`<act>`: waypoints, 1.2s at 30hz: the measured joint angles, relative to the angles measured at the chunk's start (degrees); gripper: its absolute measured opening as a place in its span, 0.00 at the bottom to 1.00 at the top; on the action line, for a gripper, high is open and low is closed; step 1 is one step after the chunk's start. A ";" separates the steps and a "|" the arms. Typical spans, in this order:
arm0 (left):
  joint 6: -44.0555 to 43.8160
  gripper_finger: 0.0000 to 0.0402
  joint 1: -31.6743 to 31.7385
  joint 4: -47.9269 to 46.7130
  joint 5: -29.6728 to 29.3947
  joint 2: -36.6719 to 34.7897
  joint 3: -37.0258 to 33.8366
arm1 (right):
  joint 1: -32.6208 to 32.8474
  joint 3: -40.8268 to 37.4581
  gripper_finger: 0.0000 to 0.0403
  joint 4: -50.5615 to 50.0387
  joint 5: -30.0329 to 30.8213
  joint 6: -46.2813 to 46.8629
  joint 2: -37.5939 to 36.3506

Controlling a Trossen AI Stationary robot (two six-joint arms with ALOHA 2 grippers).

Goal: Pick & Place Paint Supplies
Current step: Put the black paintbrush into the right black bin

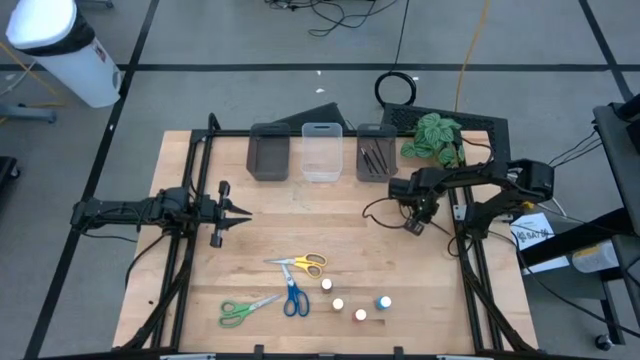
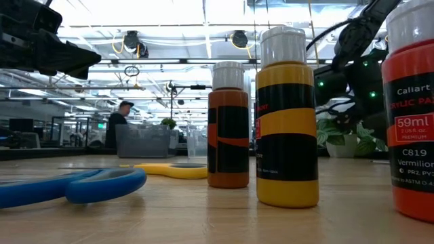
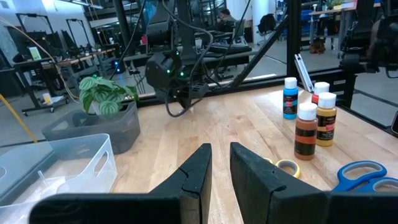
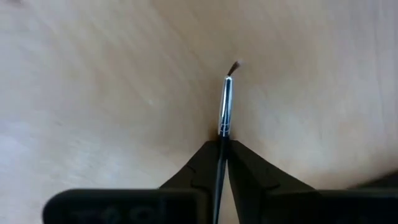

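You are partway through. The grey bin (image 1: 376, 160) at about one o'clock on the table already holds several thin dark brushes (image 1: 372, 157), while the clear bin (image 1: 321, 152) at twelve o'clock and the second grey bin (image 1: 268, 153) at eleven look empty from above.

Still out on the wood at six o'clock you have the yellow scissors (image 1: 304, 264), the blue scissors (image 1: 293, 297) and the green scissors (image 1: 243, 311), plus four small paint bottles: three white-capped ones (image 1: 338, 303) and the blue bottle (image 1: 383, 302) at about five o'clock.

Your right gripper (image 1: 415, 223) sits at about two o'clock, just in front of the brush bin. In its wrist view the fingers are pinched together on a paintbrush (image 4: 226, 106), whose silver ferrule and bristle tip stick out past the fingertips, low over the bare table. Whether it is lifted clear I cannot tell.

Your left gripper (image 1: 236, 212) waits at nine o'clock, its fingers (image 3: 198, 167) nearly together with a thin gap, holding nothing.
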 joint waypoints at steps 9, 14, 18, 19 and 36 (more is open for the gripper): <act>-0.02 0.18 0.01 0.00 0.00 0.01 -0.01 | 0.04 0.01 0.02 11.36 -1.31 -4.61 0.04; -0.02 0.18 0.00 0.00 0.00 0.00 0.01 | 0.93 0.01 0.09 22.77 -2.32 -7.50 0.06; 0.00 0.18 0.00 0.00 0.00 0.01 0.00 | 2.25 0.01 0.13 26.45 -2.16 -12.32 0.09; 0.00 0.18 0.00 0.00 0.00 0.01 0.00 | 2.49 0.01 0.13 27.16 -2.14 -12.92 0.09; -0.01 0.18 0.00 0.00 0.00 0.01 0.01 | 5.83 -2.70 0.17 31.45 0.66 -16.32 2.21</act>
